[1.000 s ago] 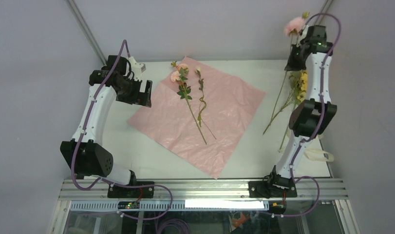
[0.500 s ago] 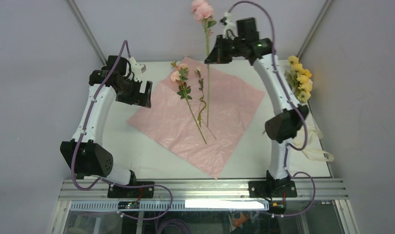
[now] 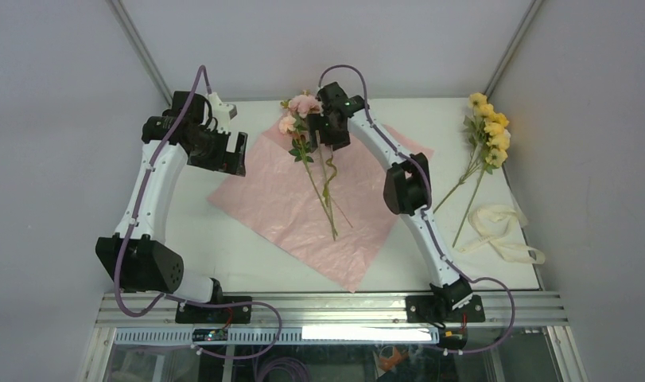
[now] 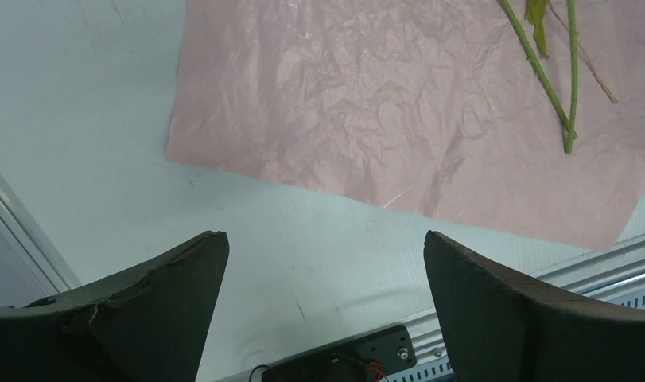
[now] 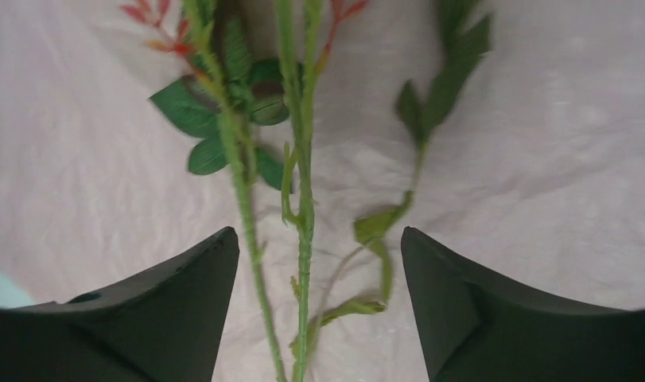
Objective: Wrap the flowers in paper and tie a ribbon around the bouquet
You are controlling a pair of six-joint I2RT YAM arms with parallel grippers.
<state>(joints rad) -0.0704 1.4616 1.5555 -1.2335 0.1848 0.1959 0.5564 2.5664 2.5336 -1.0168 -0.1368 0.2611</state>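
While the top view looks down, the paper (image 3: pixel 279 199) lies pink face up, set like a diamond on the table (image 3: pixel 223 251). Flowers (image 3: pixel 301 150) lie on its far half, with pink blooms at the far corner and stems running toward the near side. The right gripper (image 3: pixel 331 137) hangs just over them, beside the blooms. The left gripper (image 3: pixel 230 157) sits by the paper's left corner. A yellow bunch (image 3: pixel 487 135) lies on the table well right of the paper, and the ribbon (image 3: pixel 498 231) is looped near its stem ends.

From the left wrist, the left gripper (image 4: pixel 323 239) stands wide apart and holds nothing. It is over bare table, just off the paper's (image 4: pixel 367 103) edge. Stem ends (image 4: pixel 542 72) rest on the sheet at upper right.

From the right wrist, the right gripper (image 5: pixel 319 235) has its fingers (image 5: pixel 144 310) spread. The flowers' green stems (image 5: pixel 303 199) run up the gap, lying on the paper (image 5: pixel 542 143), ungripped.
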